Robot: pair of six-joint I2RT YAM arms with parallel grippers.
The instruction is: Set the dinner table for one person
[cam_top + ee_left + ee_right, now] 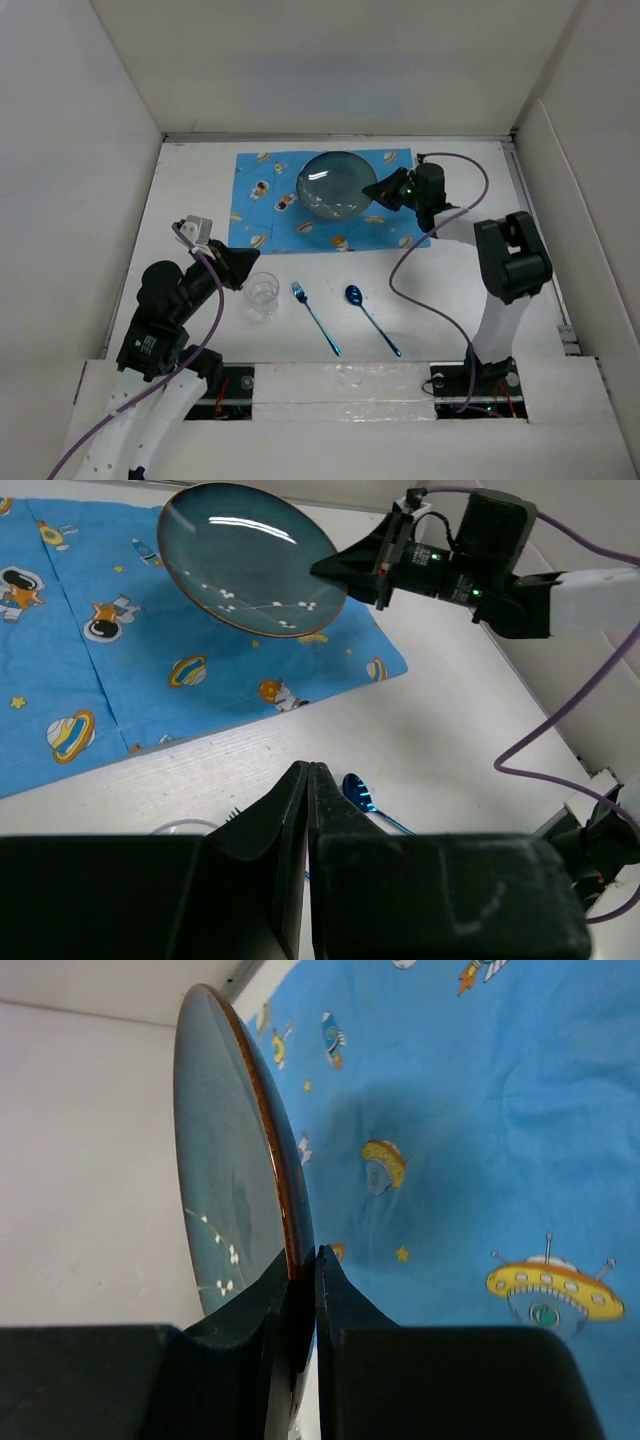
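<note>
Two fingertips of the right gripper point(303, 1260) pinch the rim of the plate point(230, 1160), tilted and apparently clear of the mat point(480, 1110) on the dinner table point(450, 290); the left gripper point(307, 772) sits closed and empty; so slim a hold could let the plate pivot and drop.

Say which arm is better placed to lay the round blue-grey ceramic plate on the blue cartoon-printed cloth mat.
Right. The right gripper grips the plate by its rim over the mat; the left gripper is shut, empty, beside the clear glass.
</note>
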